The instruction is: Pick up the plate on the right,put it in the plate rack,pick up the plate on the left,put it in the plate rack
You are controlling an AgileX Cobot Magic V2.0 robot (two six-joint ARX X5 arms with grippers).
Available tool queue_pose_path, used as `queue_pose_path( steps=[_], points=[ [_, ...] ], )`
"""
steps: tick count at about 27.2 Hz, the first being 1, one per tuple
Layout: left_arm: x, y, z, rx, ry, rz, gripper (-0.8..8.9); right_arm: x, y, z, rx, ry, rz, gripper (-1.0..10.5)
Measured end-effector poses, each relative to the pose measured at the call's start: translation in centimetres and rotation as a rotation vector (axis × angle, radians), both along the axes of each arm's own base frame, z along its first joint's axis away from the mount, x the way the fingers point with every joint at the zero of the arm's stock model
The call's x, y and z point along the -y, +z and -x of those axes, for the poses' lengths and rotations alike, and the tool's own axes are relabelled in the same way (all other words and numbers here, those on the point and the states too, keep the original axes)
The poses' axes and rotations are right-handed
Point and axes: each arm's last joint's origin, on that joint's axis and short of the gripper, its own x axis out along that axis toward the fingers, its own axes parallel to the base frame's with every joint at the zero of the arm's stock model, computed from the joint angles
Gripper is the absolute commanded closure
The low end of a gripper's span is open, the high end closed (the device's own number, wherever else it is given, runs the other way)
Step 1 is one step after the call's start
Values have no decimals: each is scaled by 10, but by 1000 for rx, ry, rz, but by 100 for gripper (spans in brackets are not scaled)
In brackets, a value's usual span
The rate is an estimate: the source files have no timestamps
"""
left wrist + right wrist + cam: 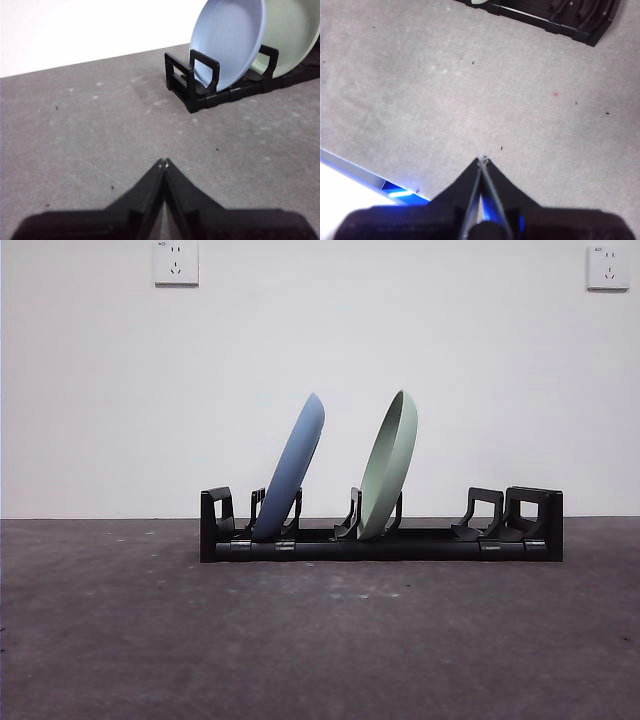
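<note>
The long black plate rack (420,542) lies across the table in the front view. A blue plate (292,466) leans in a slot near its left end, and a green plate (390,464) leans in a slot near the middle. The left wrist view shows the blue plate (229,41), the green plate (290,30) behind it and the rack's end (192,85). My left gripper (163,162) is shut and empty over bare table, well away from the rack. My right gripper (482,160) is shut and empty too, with the rack's other end (580,20) far off.
Grey, speckled table surface (320,640) runs in front of the rack. A white wall with two sockets (176,262) stands behind. In the right wrist view the table's edge (355,167) shows close to the gripper.
</note>
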Motion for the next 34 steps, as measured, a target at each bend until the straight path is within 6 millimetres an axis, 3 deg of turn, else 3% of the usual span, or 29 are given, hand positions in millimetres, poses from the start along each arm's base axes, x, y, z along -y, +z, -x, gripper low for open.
queue_pose_path(
  steps=[6,8,11,14,16,20,29,34],
  points=[
    [0,-3,-2,-38,0,-3,817,7,4,7,53,-52,57,945],
    [0,-4,-2,-47,0,-4,817,20,17,26,207,-104,86,945],
    [0,-5,-3,-62,0,-6,817,39,45,64,570,-168,-50,945],
    [0,-6,-3,-78,0,-7,817,54,46,106,820,-277,-86,945],
    [0,-7,-4,-92,0,-8,817,58,28,120,925,-341,-79,945],
    [0,-9,-5,-109,0,-10,817,60,-25,119,1008,-419,-83,945],
    [1,-11,-6,-138,0,-13,817,65,-148,79,948,-517,-154,945],
    [1,-13,-6,-153,0,-14,817,66,-196,66,901,-535,-171,945]
  ],
)
